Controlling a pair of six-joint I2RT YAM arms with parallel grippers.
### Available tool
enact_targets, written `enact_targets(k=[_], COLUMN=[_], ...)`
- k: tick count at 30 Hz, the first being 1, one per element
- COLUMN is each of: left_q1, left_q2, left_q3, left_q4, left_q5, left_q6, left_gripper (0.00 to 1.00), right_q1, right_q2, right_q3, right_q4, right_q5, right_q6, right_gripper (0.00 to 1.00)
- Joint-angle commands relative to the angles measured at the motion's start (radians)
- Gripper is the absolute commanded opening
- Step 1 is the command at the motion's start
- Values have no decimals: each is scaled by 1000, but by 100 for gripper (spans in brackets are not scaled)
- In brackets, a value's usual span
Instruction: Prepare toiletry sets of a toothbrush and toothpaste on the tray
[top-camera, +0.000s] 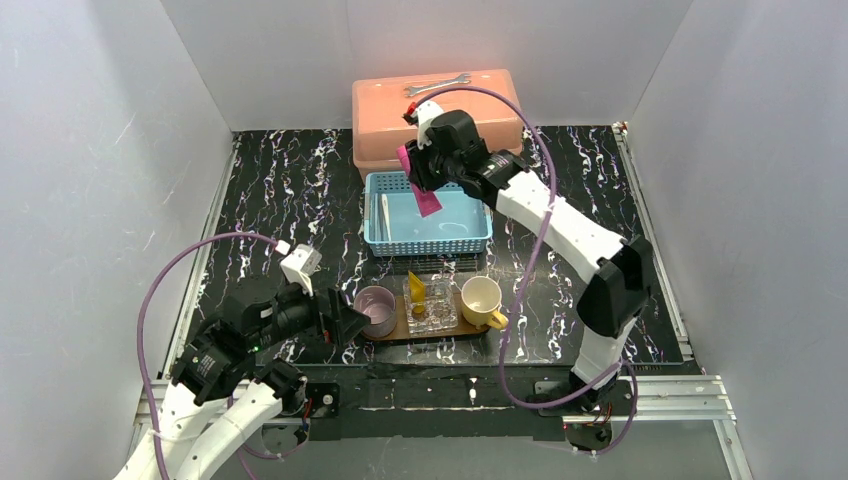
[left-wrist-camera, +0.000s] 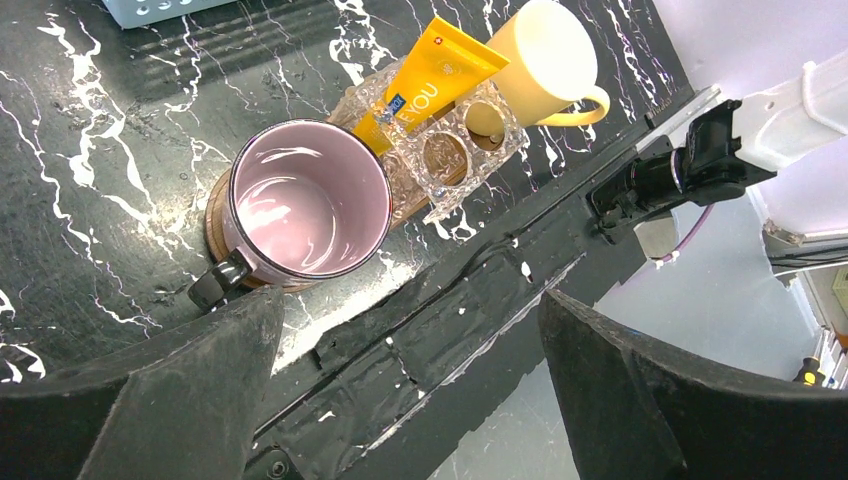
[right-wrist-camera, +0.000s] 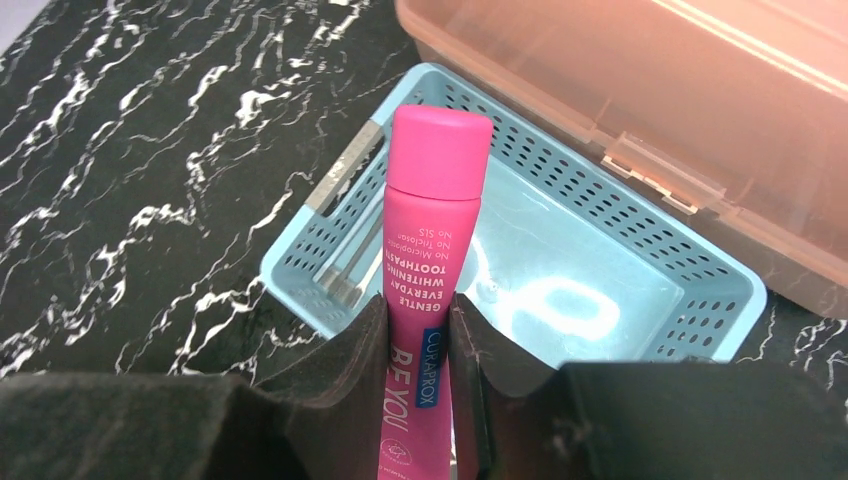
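Note:
My right gripper (top-camera: 420, 175) (right-wrist-camera: 418, 310) is shut on the magenta-pink toothpaste (top-camera: 428, 200) (right-wrist-camera: 432, 200) and holds it cap-up above the light-blue basket (top-camera: 430, 228). Slim pale toothbrushes (top-camera: 383, 215) (right-wrist-camera: 350, 268) lie along the basket's left side. The yellow toothpaste (top-camera: 415, 285) (left-wrist-camera: 430, 75) leans in a clear holder (top-camera: 432, 308) (left-wrist-camera: 455, 150) on the dark-brown tray (top-camera: 400, 335) (left-wrist-camera: 213, 218). Just left of the tray, beside the pink mug, my left gripper (top-camera: 350, 322) (left-wrist-camera: 410, 330) is open and holds nothing.
A pink mug (top-camera: 376, 310) (left-wrist-camera: 305, 200) and a yellow cup (top-camera: 482, 300) (left-wrist-camera: 545, 60) stand at the tray's two ends. Behind the basket (right-wrist-camera: 580, 290) sits a salmon box (top-camera: 435, 115) (right-wrist-camera: 650, 90) with a steel wrench (top-camera: 437, 86) on its lid. White walls enclose the table.

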Motion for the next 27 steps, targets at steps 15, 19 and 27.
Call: enact_targets(k=[15, 19, 27], left_q1=[5, 5, 5], left_q2=[83, 101, 163], left_q3=[58, 72, 81], left_q4=[88, 102, 151], left_q5=[161, 194, 278], left_q6=[-166, -207, -275], left_gripper=[98, 98, 98], right_q1=[301, 354, 427], right_q2=[-460, -530, -611], right_q3=[-284, -361, -442], right_q4=[-181, -192, -225], right_q5=[8, -2, -117], right_q6=[-229, -228, -222], right_gripper=[4, 3, 2])
